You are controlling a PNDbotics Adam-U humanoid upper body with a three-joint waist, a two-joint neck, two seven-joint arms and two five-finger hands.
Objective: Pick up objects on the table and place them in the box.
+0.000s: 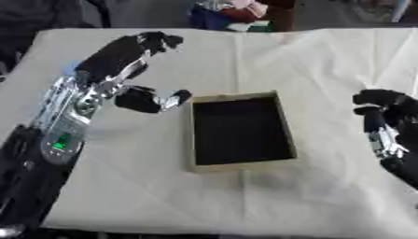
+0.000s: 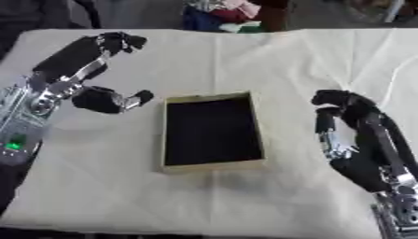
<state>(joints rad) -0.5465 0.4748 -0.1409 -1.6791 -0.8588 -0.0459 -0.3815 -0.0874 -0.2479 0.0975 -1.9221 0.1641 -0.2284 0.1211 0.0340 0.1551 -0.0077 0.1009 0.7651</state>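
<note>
left hand (image 1: 122,63): fingers spread, empty, thumb tip just beside box (image 1: 238,165) | right hand (image 2: 351,126): fingers curled, empty, right of box

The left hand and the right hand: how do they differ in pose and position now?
The left hand is left of the box, with its thumb reaching toward the box's far left corner; the right hand is right of the box and apart from it. The left hand's fingers stretch far up the table; the right hand's fingers are curled. Both are black and silver, and neither holds anything.
</note>
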